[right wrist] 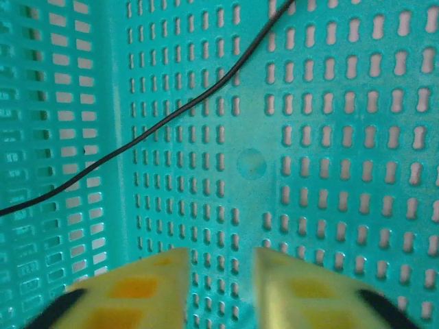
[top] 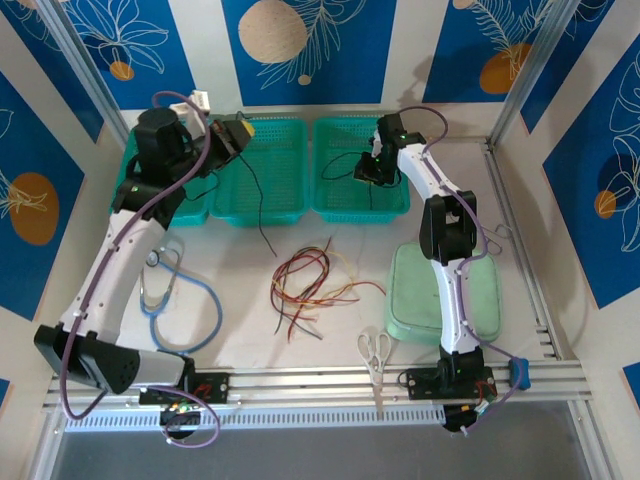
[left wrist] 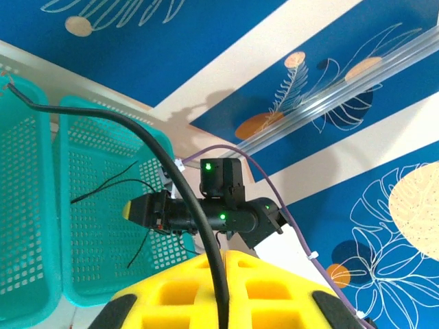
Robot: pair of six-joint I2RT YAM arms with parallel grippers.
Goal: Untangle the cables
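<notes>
The cables point(top: 310, 285) lie in a loose knot of red, yellow-tan and dark strands near the middle of the surface point(top: 230, 300), between the two arms and well apart from both end effectors. One black wire point(top: 258, 205) is already out of the knot. It hangs from the left end effector point(top: 240, 135), whose yellow fingers look pressed together on it in the left wrist view, and it trails down across the front rim of the middle basket point(top: 285, 130) to the surface. A second black wire point(right wrist: 171, 113) lies loose on the floor of the right basket point(top: 340, 140). The right end effector point(right wrist: 219, 274) hovers over it with its fingers spread and nothing between them. You are partway through sorting, I judge: two strands have been separated and the bulk of the knot is untouched. Next you need to let the held wire go into a basket. Then bring an end effector down to the knot, choose one free end at its edge, and draw it out slowly so the other strands are not dragged along. Keep away from the stethoscope point(top: 180, 290) and the scissors point(top: 375, 350) on either side. No brand, label or writing can be read anywhere.
</notes>
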